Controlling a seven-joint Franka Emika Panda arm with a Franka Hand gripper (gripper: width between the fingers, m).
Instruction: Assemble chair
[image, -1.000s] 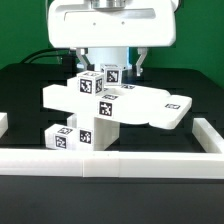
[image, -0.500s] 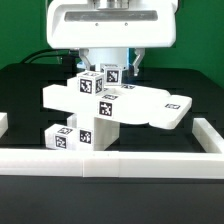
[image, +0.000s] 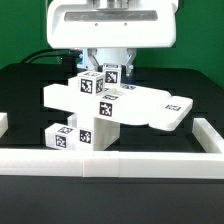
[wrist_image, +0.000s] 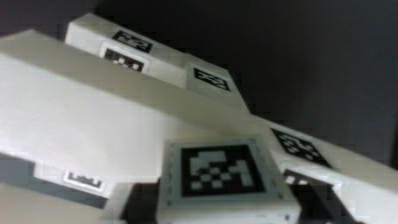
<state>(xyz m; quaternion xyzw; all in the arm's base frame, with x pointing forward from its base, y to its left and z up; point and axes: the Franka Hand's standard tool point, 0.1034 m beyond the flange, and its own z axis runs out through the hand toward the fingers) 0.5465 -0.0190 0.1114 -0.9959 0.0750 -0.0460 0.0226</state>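
Observation:
The partly built white chair (image: 100, 108) stands in the middle of the black table: a wide flat slab (image: 140, 106) lies across tagged blocks. Two tagged uprights rise from its far side. My gripper (image: 112, 68) hangs straight above and is shut on the taller upright post (image: 111, 73). In the wrist view that post's tagged end (wrist_image: 217, 170) fills the space inside my gripper (wrist_image: 222, 203). A dark finger (wrist_image: 143, 206) presses against one side of the post, the other finger against the opposite side. Behind the post the chair's slabs (wrist_image: 89, 110) show several tags.
A low plain white border rail (image: 110, 160) runs along the near edge and up both sides (image: 208, 132). Black cables (image: 45, 55) lie at the exterior view's back left. The arm's white body (image: 110, 22) looms over the chair.
The fingers have drawn in from wide apart onto the taller upright post. The finger that stood out on the exterior view's right is now in against the post. The chair has shifted and turned very slightly.

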